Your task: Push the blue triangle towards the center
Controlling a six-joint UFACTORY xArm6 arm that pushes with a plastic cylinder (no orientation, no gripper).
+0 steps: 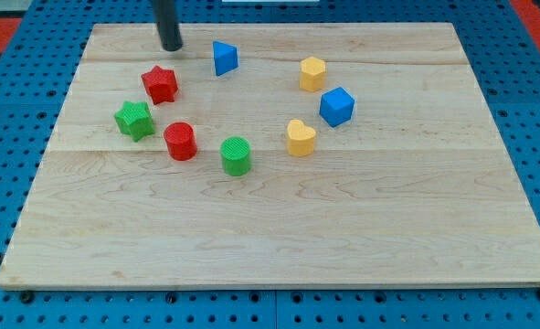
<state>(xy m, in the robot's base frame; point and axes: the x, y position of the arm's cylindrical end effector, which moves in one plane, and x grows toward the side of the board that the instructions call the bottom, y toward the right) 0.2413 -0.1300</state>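
Note:
The blue triangle point(224, 58) stands near the view's top, a little left of the middle of the wooden board point(388, 219). My tip point(172, 47) rests on the board to the triangle's left, a short gap away, not touching it. The dark rod rises out of the view's top edge. A red star point(160, 84) lies just below my tip.
A green star point(135, 120), a red cylinder point(180, 141) and a green cylinder point(237, 155) lie in an arc at the left and middle. A yellow heart point(300, 138), a blue cube point(337, 106) and a yellow hexagon block point(312, 73) lie at the right.

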